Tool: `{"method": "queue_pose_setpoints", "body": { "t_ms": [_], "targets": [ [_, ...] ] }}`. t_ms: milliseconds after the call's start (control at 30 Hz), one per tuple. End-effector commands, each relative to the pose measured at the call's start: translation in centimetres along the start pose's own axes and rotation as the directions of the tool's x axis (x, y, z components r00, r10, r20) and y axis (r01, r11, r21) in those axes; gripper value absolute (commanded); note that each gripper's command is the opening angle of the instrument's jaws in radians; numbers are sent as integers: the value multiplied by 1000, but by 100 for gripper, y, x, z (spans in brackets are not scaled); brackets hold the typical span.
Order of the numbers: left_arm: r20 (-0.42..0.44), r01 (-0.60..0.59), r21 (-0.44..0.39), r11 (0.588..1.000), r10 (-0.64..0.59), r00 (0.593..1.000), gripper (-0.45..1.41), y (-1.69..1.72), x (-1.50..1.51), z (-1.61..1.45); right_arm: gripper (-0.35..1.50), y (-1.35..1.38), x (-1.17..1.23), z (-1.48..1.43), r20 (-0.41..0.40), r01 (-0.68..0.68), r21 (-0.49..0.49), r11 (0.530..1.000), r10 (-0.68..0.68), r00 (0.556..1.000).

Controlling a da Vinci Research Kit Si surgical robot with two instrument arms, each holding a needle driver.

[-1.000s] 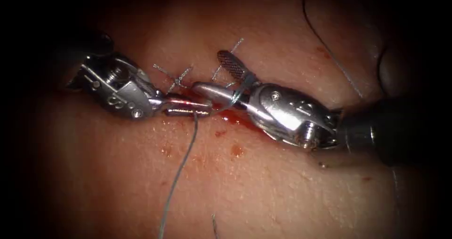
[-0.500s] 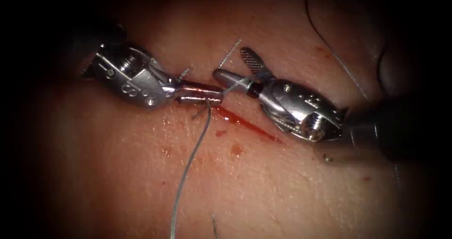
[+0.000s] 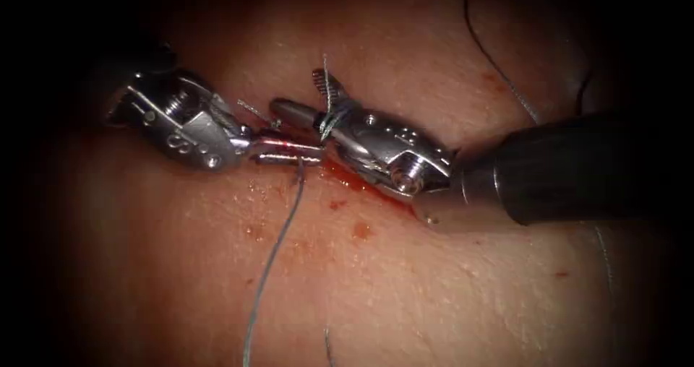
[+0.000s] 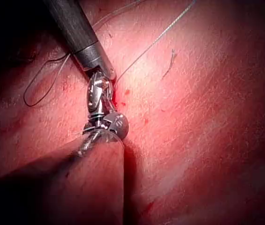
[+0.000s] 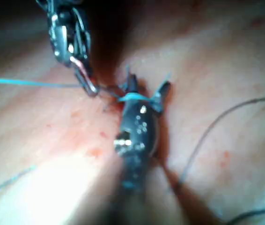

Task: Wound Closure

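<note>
- The left tool [image 3: 289, 152] is clamped tight on the thread [image 3: 278, 244], which hangs down from its tips over the tissue [image 3: 405, 287].
- The right tool [image 3: 307, 96] has its jaws spread apart, gripping nothing. Thread is wrapped around it just behind the jaws.
- The two tools' tips sit close together over the cut [image 3: 361, 186], beside some red fluid [image 3: 376, 191].
- I cannot see the needle.
</note>
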Motion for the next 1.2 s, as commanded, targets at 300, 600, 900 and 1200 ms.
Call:
{"method": "queue_pose_setpoints", "body": {
  "t_ms": [300, 600, 900, 1200],
  "targets": [
    [8, -1, 3, 1000, 1, 1000, -45, 4, -5, 1, -35, -4, 12, -25, -17, 21, -6, 1000, -21, 1000],
    [106, 116, 40, 992, -119, 987, -45, -30, -50, -42, -35, -39, 12, -33, -69, 93, -19, 996, -94, 993],
    [194, 164, 64, 984, -173, 966, -45, -84, -111, -42, -35, -73, 3, -38, -95, 140, -94, 986, -149, 984],
    [219, 203, 76, 976, -215, 952, -45, -139, -135, -10, -35, -131, -12, -55, -68, 222, -127, 967, -232, 970]
  ]
}}
